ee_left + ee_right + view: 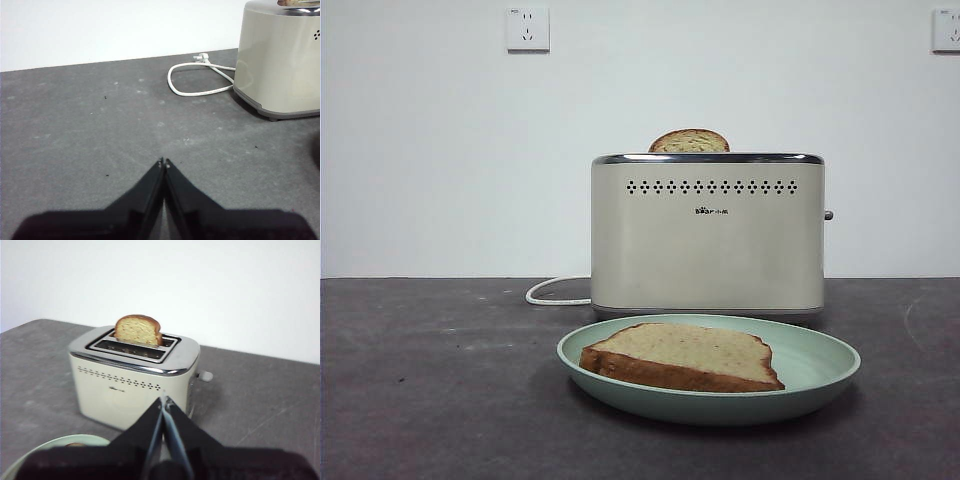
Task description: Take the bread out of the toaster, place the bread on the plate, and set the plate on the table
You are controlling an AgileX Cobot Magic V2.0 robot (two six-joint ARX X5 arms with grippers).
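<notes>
The bread (685, 352) lies flat on the mint-green plate (820, 362), which rests on the table (430, 380) just in front of the toaster (708, 250). A second, narrower slice (689, 141) stands in the toaster's rear slot and also shows in the right wrist view (136, 330). My right gripper (164, 401) is shut and empty, held above and in front of the toaster (130, 380), with the plate's rim (30, 456) below it. My left gripper (164, 162) is shut and empty, low over bare table to one side of the toaster (280, 60). Neither arm shows in the front view.
The toaster's white cord (200, 82) loops on the table beside it and also shows in the front view (555, 292). The toaster's lever knob (204, 375) sticks out at its end. A white wall with two sockets (527, 28) stands behind.
</notes>
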